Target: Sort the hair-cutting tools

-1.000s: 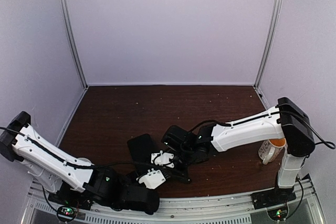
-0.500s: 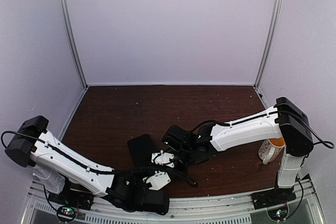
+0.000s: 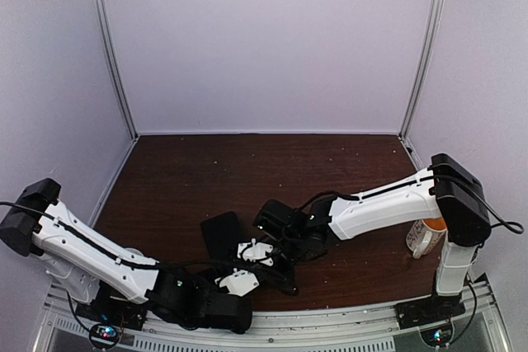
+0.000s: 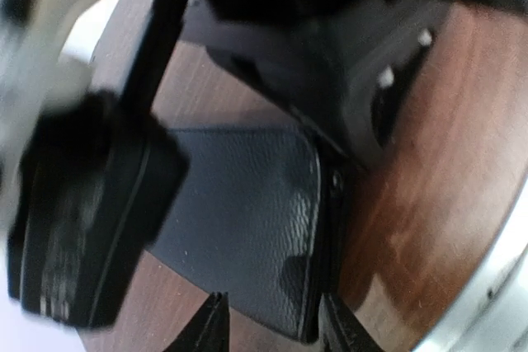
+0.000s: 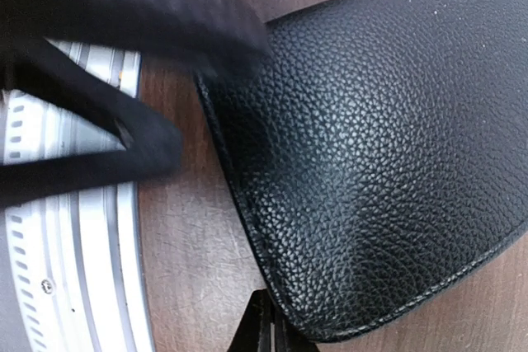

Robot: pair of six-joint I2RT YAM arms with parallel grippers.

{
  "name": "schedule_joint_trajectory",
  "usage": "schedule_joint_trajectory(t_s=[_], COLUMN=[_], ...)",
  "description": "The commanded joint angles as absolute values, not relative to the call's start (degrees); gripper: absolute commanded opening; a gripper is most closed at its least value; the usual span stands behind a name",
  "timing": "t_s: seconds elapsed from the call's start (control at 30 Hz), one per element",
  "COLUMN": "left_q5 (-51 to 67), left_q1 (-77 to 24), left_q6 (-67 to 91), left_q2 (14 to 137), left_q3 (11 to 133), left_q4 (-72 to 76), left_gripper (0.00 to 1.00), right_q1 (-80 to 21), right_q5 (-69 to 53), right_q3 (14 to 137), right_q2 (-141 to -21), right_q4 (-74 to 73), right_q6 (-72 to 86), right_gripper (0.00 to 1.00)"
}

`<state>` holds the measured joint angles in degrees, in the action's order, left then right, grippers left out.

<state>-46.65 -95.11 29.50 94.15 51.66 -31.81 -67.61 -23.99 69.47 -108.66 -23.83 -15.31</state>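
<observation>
At the table's [image 3: 247, 171] 7 o'clock lies a flat black case [image 3: 221, 232]. Just at its 5 o'clock we see the left pincer [image 3: 239, 280], its fingers spread, with the case's corner showing between them. At the case's 4 o'clock the right pincer [image 3: 256, 251] is pressed together, tips at the case's rim. A cup [image 3: 425, 238] stands at 3 o'clock. We cannot tell where the hair-cutting tools lie.
</observation>
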Motion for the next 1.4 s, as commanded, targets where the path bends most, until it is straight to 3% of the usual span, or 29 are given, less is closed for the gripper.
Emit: schedule_joint_trajectory(t_s=[0.0, 0.43, 0.83, 1.03, 1.37], left_q5=[-42.3, -41.6, -46.0, -49.7, -54.2], left_q1=[-96.0, -95.0, -92.5, -92.3, -95.5], left_q6=[26.3, 23.5, 25.8, 28.8, 26.7], left_q2=[86.6, 92.1, 98.0, 101.9, 93.7], left_q3=[45.1, 47.5, 52.4, 55.5, 48.8], left_q4=[-24.4, -24.9, -30.9, -35.8, -29.9], left_gripper=[0.41, 0.39, 0.28, 0.32, 0.29], right_q1=[-68.1, -68.1, -68.1, -68.1, -67.5], right_q5=[-26.2, -26.4, -27.6, -28.2, -30.4], right_q3=[69.9, 70.1, 69.8, 69.7, 70.4], right_q2=[-107.7, -108.1, -108.0, -107.9, -108.7], right_q4=[-22.9, -22.9, -22.6, -22.5, -22.9], right_q6=[-14.7, -14.6, -14.4, -13.9, -13.4], right_gripper=[0.0, 0.0, 0.0, 0.0, 0.0])
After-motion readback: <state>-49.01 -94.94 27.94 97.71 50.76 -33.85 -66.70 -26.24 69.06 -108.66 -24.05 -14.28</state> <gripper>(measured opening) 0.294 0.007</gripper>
